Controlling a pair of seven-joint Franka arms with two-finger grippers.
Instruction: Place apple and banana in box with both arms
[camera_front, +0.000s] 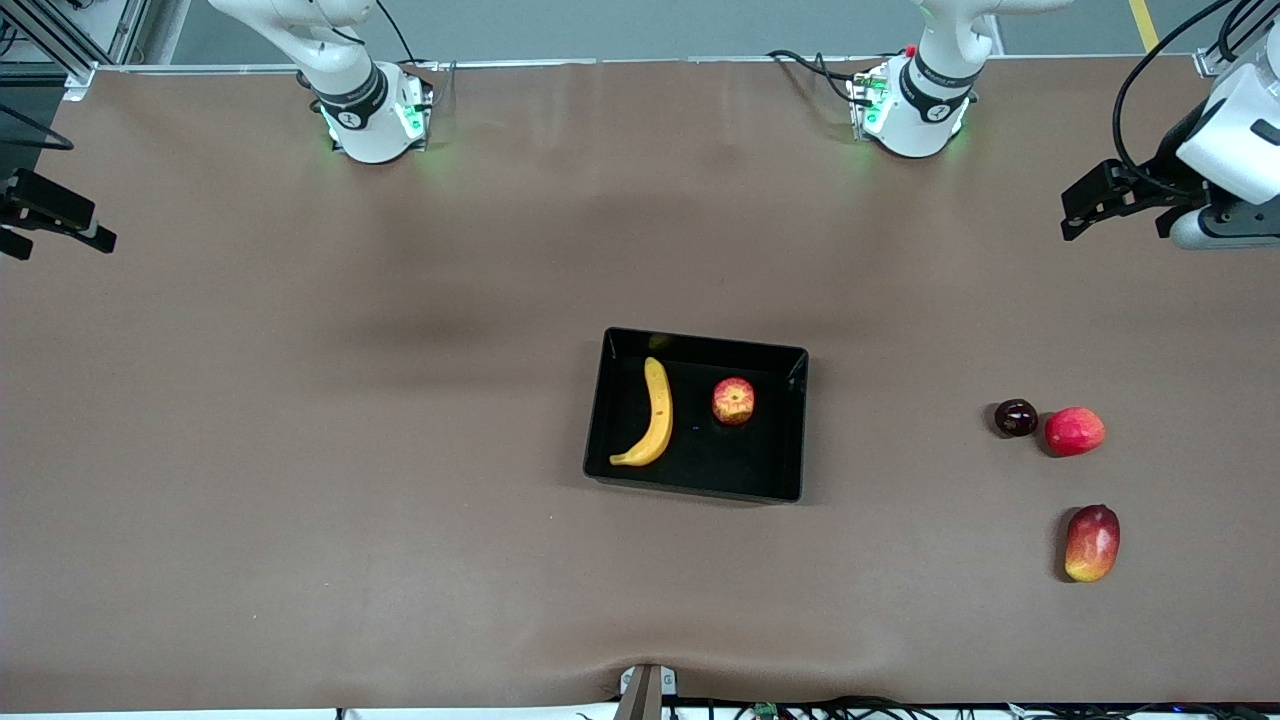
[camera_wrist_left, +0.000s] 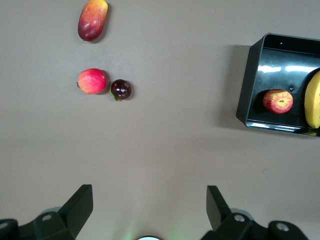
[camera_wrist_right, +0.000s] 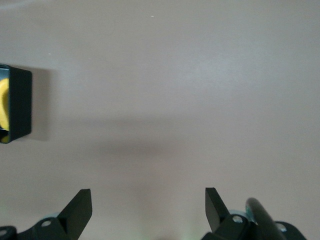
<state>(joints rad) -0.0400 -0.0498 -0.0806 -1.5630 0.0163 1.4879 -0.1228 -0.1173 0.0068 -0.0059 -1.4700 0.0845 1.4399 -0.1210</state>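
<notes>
The black box (camera_front: 762, 455) sits mid-table. The yellow banana (camera_front: 655, 412) lies in it toward the right arm's end, and the red-yellow apple (camera_front: 733, 401) sits beside it in the box. My left gripper (camera_front: 1085, 205) is open and empty, up over the table at the left arm's end. Its wrist view shows its gripper (camera_wrist_left: 150, 205), the box (camera_wrist_left: 248, 85), the apple (camera_wrist_left: 278, 101) and the banana (camera_wrist_left: 313, 100). My right gripper (camera_front: 95, 232) is open and empty, over the table edge at the right arm's end. Its wrist view shows its gripper (camera_wrist_right: 148, 205), the box's wall (camera_wrist_right: 20, 105) and a bit of banana (camera_wrist_right: 4, 102).
Toward the left arm's end lie a dark round fruit (camera_front: 1016, 417), a pinkish-red round fruit (camera_front: 1074, 431) close beside it, and a red-yellow mango (camera_front: 1092, 542) nearer the camera. The left wrist view shows all three: dark fruit (camera_wrist_left: 120, 89), red fruit (camera_wrist_left: 92, 81), mango (camera_wrist_left: 92, 20).
</notes>
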